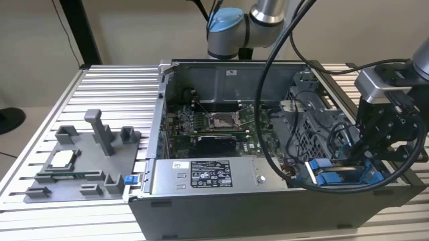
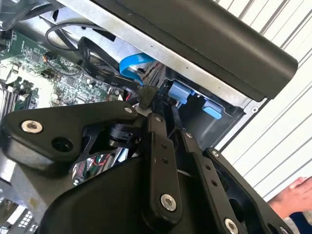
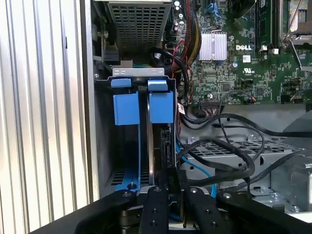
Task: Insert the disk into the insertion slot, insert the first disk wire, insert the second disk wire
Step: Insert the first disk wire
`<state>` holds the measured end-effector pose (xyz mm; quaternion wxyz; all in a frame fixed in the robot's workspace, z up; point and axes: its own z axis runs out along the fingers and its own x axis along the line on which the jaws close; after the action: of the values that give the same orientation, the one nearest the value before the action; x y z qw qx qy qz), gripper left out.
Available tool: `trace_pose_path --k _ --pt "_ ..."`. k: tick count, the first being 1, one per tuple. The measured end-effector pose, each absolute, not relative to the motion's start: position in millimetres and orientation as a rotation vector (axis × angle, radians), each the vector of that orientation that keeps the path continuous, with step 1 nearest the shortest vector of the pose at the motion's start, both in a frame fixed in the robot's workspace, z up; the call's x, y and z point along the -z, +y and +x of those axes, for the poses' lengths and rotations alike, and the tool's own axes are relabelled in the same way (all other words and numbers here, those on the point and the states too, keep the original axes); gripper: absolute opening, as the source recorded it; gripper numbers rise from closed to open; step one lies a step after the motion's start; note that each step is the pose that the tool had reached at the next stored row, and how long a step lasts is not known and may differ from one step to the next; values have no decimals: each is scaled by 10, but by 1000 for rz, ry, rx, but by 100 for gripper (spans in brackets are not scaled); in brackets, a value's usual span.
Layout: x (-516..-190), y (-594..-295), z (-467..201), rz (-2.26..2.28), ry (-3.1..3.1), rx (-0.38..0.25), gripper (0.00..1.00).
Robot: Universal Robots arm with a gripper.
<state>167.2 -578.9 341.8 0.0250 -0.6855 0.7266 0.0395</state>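
1. Already in place, the disk (image 3: 161, 146) stands edge-on in its blue carrier inside the insertion slot (image 3: 139, 72), in the bay half nearer the motherboard (image 3: 234, 63). The blue carrier (image 3: 126, 108) beside it looks bare inside.
2. Just above that bay, the tool (image 3: 173, 189) has its fingers drawn close on a black plug (image 3: 174, 178), which sits at the disk's rear edge. In the second wrist view the same black plug (image 2: 146, 95) shows just past the tool (image 2: 170, 126).
3. In the exterior view, the tool (image 1: 365, 158) hangs over the blue rails at the near corner of the open computer case (image 1: 268, 211), towards the exterior view's right.
4. The case also holds a labelled power-supply box (image 1: 201, 175) along its near wall, a perforated cage (image 3: 139, 24) next to the slot, and loose black cables (image 3: 229, 168).
5. On the slatted counter (image 1: 114, 85), at the exterior view's left, a grey fixture tray (image 1: 74, 165) holds small parts.
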Motion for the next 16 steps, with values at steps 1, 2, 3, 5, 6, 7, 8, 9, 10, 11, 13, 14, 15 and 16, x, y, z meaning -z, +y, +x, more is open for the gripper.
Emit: trace_pose_path --k 1,2,3,5,6,7,8,9,10,11,13,14,15,16 --pt "-3418 -5789 1668 -2120 2247 -122 0" --pt "-3418 -5788 1664 -2120 2247 -122 0" --pt "-3418 -5788 1663 -2120 2247 -122 0" --pt "-3416 -5787 1661 -2120 2247 -122 0" --pt "-3413 -5787 1659 -2120 2247 -121 0" --pt "-3410 -5787 1658 -2120 2246 -120 0" --pt "-3404 -5786 1657 -2119 2246 -119 0" --pt "-3397 -5786 1656 -2119 2245 -118 0" --pt "-3389 -5786 1656 -2119 2245 -118 0" --pt "-3376 -5786 1655 -2118 2245 -118 0" --pt "-3349 -5785 1655 -2118 2244 -115 0" --pt "-3335 -5785 1655 -2119 2245 -114 0" --pt "-3320 -5785 1654 -2119 2245 -114 0" --pt "-3306 -5785 1654 -2118 2244 -115 0"
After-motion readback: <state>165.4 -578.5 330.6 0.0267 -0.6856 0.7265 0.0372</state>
